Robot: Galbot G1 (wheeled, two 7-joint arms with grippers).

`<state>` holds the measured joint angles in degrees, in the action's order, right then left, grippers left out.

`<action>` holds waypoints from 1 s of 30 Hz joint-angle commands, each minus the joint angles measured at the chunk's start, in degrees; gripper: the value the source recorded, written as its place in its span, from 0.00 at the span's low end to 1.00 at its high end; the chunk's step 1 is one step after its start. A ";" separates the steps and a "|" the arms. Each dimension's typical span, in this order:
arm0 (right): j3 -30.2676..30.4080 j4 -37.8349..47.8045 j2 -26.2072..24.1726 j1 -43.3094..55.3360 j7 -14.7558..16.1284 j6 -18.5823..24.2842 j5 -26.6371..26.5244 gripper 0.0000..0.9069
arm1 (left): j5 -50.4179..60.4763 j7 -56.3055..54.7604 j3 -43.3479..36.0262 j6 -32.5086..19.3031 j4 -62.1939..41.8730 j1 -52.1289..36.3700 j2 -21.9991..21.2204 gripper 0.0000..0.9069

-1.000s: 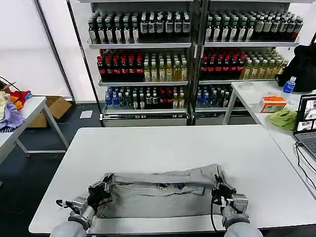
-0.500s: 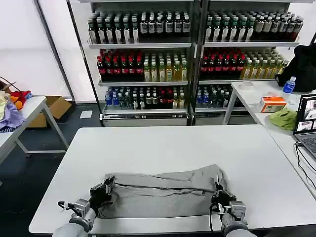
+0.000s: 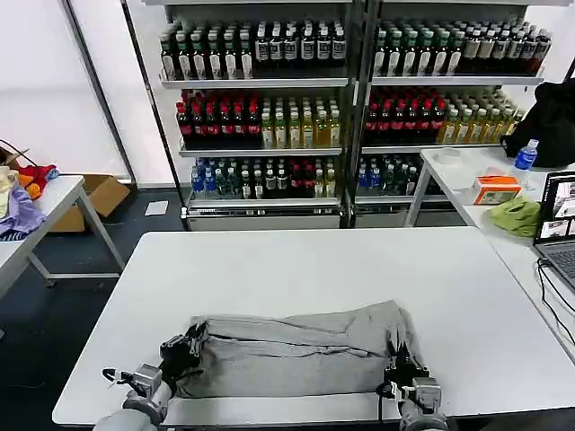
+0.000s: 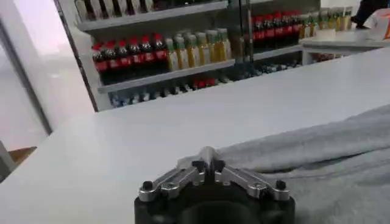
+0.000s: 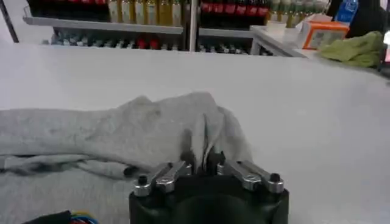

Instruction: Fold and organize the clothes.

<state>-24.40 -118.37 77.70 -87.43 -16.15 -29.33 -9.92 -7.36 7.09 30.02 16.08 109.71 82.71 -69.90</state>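
**Grey shirt pinched at both ends near the table's front edge**

A grey shirt [image 3: 296, 350] lay folded into a long band across the near part of the white table [image 3: 314, 269], its long side running parallel to the front edge. The fabric bunched into soft ridges along the far side, with a raised hump at the robot's right end.

The left gripper [image 3: 182, 345] sat low at the shirt's left end, close to the table's front edge. In the left wrist view its fingers [image 4: 208, 157] were pressed together on a thin peak of grey cloth, the rest of the garment spreading away from that point over the tabletop.

The right gripper [image 3: 402, 370] sat at the shirt's right end, likewise near the front edge. In the right wrist view its fingers [image 5: 196, 159] were closed on a fold of the fabric, and the bunched hump of the shirt rose just beyond them.

Behind the table stood shelves of bottled drinks [image 3: 269, 108]. A side table [image 3: 476, 180] on the robot's right carried an orange box [image 3: 496, 188], a green cloth [image 3: 517, 215] and a laptop [image 3: 557, 224].
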 commanded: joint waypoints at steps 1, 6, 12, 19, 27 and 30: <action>0.04 -0.17 -0.09 -0.32 -0.03 -0.08 0.73 1.00 | 0.98 -0.35 0.76 2.70 4.55 1.71 -0.12 0.76; -0.43 -1.39 -0.37 0.45 -0.37 -0.13 -0.02 1.00 | 5.06 -1.63 2.14 4.98 5.40 3.35 -1.23 1.00; -0.26 -5.09 -0.65 0.08 -0.25 0.29 -0.11 1.00 | 0.94 -4.17 3.49 4.79 6.15 3.45 -4.29 1.00; -1.07 -10.55 -2.66 1.72 -0.41 -1.78 -1.54 1.00 | -3.00 -5.35 2.95 5.26 5.65 3.17 -7.24 1.00; -0.65 -9.80 -4.72 4.09 -0.61 -2.45 -2.07 1.00 | -6.10 -5.33 2.72 5.76 3.47 2.07 -9.28 1.00; -0.34 -8.66 -4.77 4.40 -0.57 -2.16 -2.24 1.00 | -6.41 -5.39 2.90 5.84 3.45 1.69 -9.68 1.00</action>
<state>-24.82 -126.32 74.09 -84.17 -16.67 -31.16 -11.82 -11.00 2.33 32.61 21.30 113.95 84.81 -77.28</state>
